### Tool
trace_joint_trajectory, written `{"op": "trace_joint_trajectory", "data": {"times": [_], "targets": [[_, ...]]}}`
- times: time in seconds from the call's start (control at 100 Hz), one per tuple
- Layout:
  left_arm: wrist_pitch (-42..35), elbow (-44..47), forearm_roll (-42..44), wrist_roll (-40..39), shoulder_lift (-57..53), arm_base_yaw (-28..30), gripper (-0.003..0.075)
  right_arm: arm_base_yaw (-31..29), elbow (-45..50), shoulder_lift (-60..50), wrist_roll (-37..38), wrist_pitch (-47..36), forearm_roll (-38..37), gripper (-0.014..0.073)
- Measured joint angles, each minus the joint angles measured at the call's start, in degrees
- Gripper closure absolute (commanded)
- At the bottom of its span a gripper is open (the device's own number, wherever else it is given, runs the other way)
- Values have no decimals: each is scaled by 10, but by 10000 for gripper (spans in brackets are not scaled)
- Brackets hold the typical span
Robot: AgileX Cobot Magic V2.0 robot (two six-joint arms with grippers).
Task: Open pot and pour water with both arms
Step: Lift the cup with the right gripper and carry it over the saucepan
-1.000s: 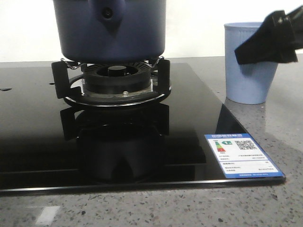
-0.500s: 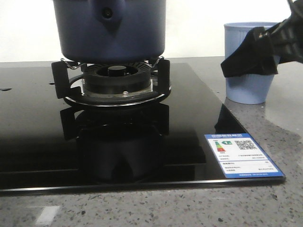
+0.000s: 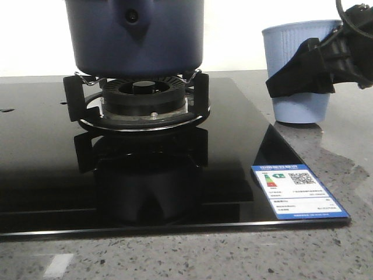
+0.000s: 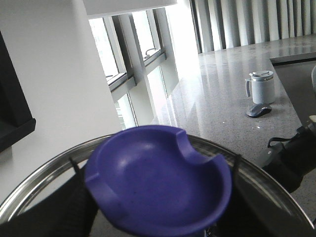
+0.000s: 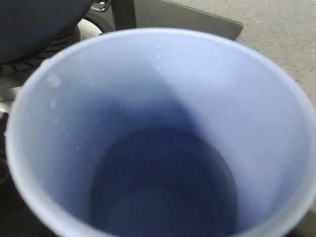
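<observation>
The dark navy pot (image 3: 137, 35) stands on the burner, its top cut off by the front view's edge. In the left wrist view my left gripper (image 4: 158, 219) is closed on the lid's purple-blue knob (image 4: 158, 180), with dark fingers (image 4: 54, 212) at both sides and the lid's steel rim (image 4: 39, 177) around it. At the right, my right gripper (image 3: 291, 76) is shut on the pale blue ribbed cup (image 3: 297, 52), one black finger across its front. The cup's inside (image 5: 163, 123) fills the right wrist view, with a dark bottom and the pot's wall (image 5: 34, 24) beside it.
A black burner grate (image 3: 140, 99) sits on the glossy black glass hob (image 3: 58, 175), which has a blue-and-white label (image 3: 300, 191) at its front right corner. Grey speckled counter surrounds it. In the left wrist view a white lidded mug (image 4: 261, 88) and a mouse (image 4: 258, 109) lie farther along the counter.
My right gripper came down and closed round the cup. The cup has since shifted left toward the pot and risen slightly. The pot has not moved.
</observation>
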Motion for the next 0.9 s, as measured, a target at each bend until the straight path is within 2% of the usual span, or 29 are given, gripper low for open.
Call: {"op": "trace_joint_trajectory", "data": {"times": [0.21,0.43,0.52,0.69,0.9], "targets": [[1,0,0,0,0,0,401,0,0,-7,-2,23,-2,363],[0,0,0,0,-5,0,401,0,-10,-71,-53,44,-6,340],[-7,0,0,0,-15,0,401,0,-36,-93,-59,47,-8,326],[-19,0,0,0,-39,0,401,1,-115,-105,-60,70,-8,249],[-24,0,0,0,-71,0,401,36,-202,-104,-62,49,-9,241]]}}
